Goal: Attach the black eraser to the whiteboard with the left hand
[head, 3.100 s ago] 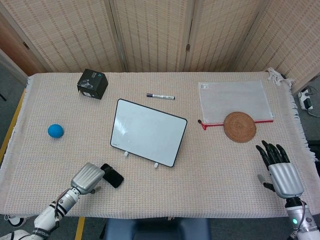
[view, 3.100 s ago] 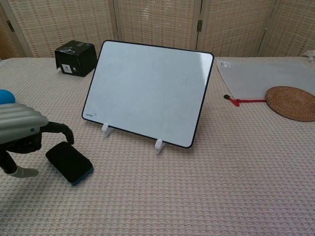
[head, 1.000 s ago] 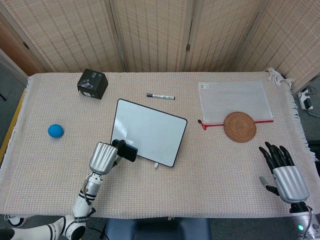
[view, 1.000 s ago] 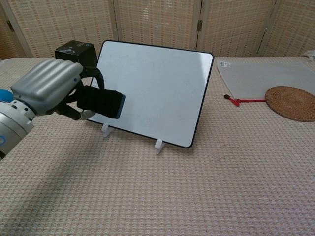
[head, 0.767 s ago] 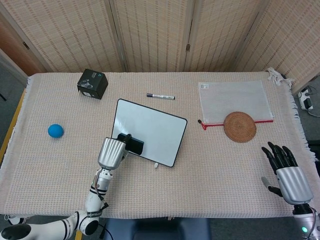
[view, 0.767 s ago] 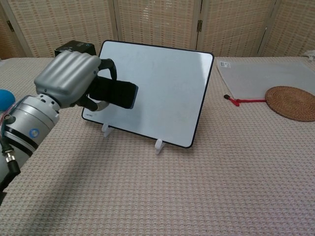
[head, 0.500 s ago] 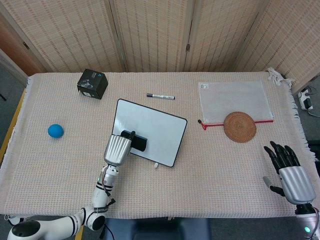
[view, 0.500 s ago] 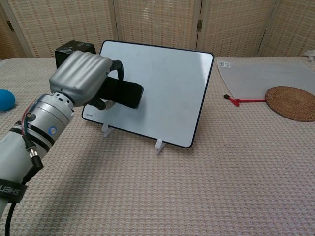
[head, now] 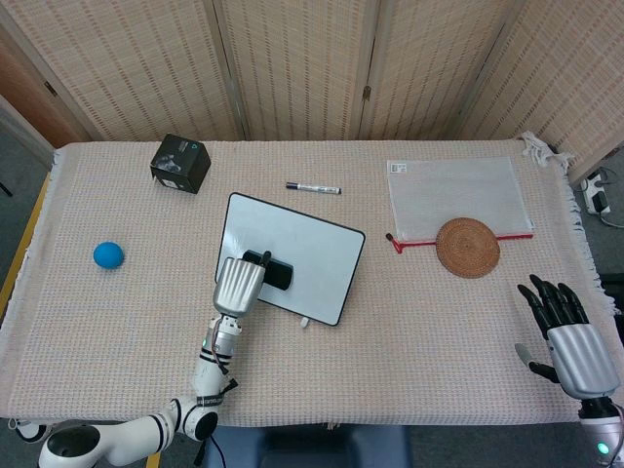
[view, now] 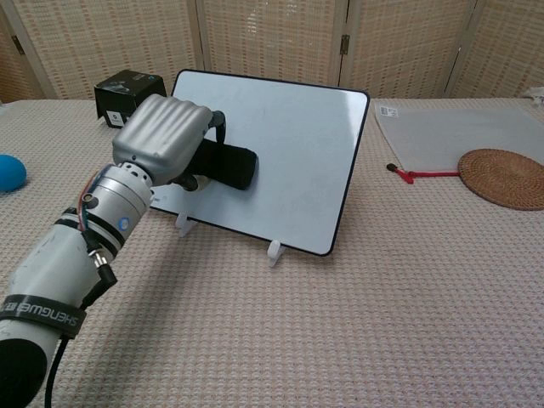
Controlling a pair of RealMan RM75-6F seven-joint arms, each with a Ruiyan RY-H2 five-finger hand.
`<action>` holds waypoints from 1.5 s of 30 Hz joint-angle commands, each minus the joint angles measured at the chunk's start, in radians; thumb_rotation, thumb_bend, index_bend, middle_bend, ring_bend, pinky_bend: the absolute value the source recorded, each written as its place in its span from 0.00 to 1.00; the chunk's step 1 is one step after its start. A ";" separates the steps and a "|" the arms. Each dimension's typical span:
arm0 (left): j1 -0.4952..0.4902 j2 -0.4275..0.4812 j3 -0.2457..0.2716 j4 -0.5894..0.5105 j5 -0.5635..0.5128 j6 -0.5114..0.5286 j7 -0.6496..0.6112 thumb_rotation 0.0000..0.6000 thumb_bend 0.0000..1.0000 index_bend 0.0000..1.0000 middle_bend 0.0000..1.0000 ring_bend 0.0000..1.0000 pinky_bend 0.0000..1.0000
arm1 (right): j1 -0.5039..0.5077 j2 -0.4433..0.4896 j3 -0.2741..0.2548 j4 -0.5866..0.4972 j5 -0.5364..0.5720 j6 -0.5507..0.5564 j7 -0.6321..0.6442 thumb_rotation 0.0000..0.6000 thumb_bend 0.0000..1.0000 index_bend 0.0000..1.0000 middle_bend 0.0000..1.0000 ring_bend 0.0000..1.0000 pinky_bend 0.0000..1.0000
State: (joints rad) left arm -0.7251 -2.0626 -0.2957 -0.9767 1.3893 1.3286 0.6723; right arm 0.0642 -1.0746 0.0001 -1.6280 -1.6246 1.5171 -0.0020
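The whiteboard (head: pixel 310 255) (view: pixel 289 144) leans on two small white feet at mid-table, its face turned toward me. My left hand (head: pixel 240 284) (view: pixel 167 139) grips the black eraser (head: pixel 275 275) (view: pixel 226 167) and holds it against the left part of the board's face. The fingers wrap over the eraser's left end and hide it. My right hand (head: pixel 568 336) hovers open above the table's near right corner, fingers spread and nothing in it; the chest view does not show it.
A black box (head: pixel 180 163) (view: pixel 131 95) stands at the back left and a blue ball (head: pixel 108 254) (view: pixel 10 172) lies at the left. A marker (head: pixel 313 187) lies behind the board. At the right are a clear zip pouch (head: pixel 454 198) and a round woven coaster (head: pixel 468 247) (view: pixel 507 177).
My left hand has lifted the eraser off the table and carried it forward and right, up to the board's face. In the last half second it moved slightly further right. My right hand rose a little.
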 commanded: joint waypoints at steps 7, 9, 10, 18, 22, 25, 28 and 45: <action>-0.011 -0.014 0.002 0.020 0.004 0.018 -0.018 1.00 0.35 0.38 1.00 0.95 1.00 | -0.001 -0.003 0.001 0.000 0.003 -0.002 -0.006 1.00 0.32 0.00 0.00 0.00 0.00; -0.009 -0.013 0.006 0.016 -0.001 0.014 -0.016 1.00 0.35 0.34 1.00 0.95 1.00 | -0.002 -0.003 0.001 -0.001 0.002 0.000 -0.006 1.00 0.32 0.00 0.00 0.00 0.00; -0.008 -0.013 0.007 0.013 -0.004 0.012 -0.011 1.00 0.35 0.33 1.00 0.95 1.00 | -0.003 -0.003 0.001 -0.001 0.001 0.002 -0.006 1.00 0.32 0.00 0.00 0.00 0.00; -0.005 0.002 0.015 -0.029 -0.023 -0.004 0.031 1.00 0.34 0.26 1.00 0.96 1.00 | -0.008 -0.001 0.002 0.001 -0.002 0.011 -0.002 1.00 0.32 0.00 0.00 0.00 0.00; 0.004 0.017 0.021 -0.075 -0.041 -0.017 0.071 1.00 0.32 0.23 1.00 0.96 1.00 | -0.009 -0.001 0.001 0.000 -0.003 0.012 -0.001 1.00 0.32 0.00 0.00 0.00 0.00; 0.018 0.038 0.029 -0.132 -0.058 -0.020 0.118 1.00 0.31 0.20 1.00 0.96 1.00 | -0.011 -0.001 0.001 0.000 -0.005 0.015 -0.002 1.00 0.32 0.00 0.00 0.00 0.00; 0.042 0.069 0.037 -0.206 -0.071 -0.004 0.157 1.00 0.30 0.18 1.00 0.96 1.00 | -0.012 -0.002 0.001 0.000 -0.005 0.016 -0.004 1.00 0.32 0.00 0.00 0.00 0.00; 0.466 0.735 0.342 -0.856 0.004 0.251 -0.143 1.00 0.29 0.09 0.34 0.29 0.40 | 0.018 -0.024 0.004 -0.004 0.006 -0.047 -0.066 1.00 0.32 0.00 0.00 0.00 0.00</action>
State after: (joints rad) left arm -0.3817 -1.4819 -0.0660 -1.7243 1.3504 1.5036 0.6723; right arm 0.0766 -1.0940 0.0026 -1.6305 -1.6239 1.4788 -0.0600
